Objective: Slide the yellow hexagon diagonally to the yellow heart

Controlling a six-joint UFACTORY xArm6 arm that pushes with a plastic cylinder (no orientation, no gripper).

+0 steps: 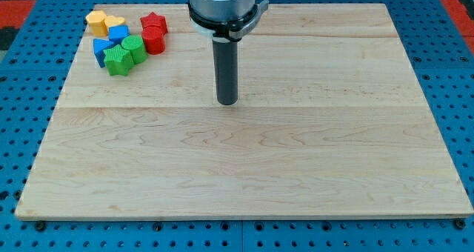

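The yellow hexagon (96,20) sits at the view's top left corner of the wooden board (244,163). The yellow heart (114,22) lies right beside it on its right, touching or nearly touching. My tip (227,102) rests on the board near the middle, well to the right of and below both yellow blocks. It touches no block.
Clustered with the yellow blocks are two blue blocks (118,34) (101,50), a green star-like block (117,61), a green cylinder (134,49), a red cylinder (154,40) and a red star (154,21). A blue pegboard (22,96) surrounds the board.
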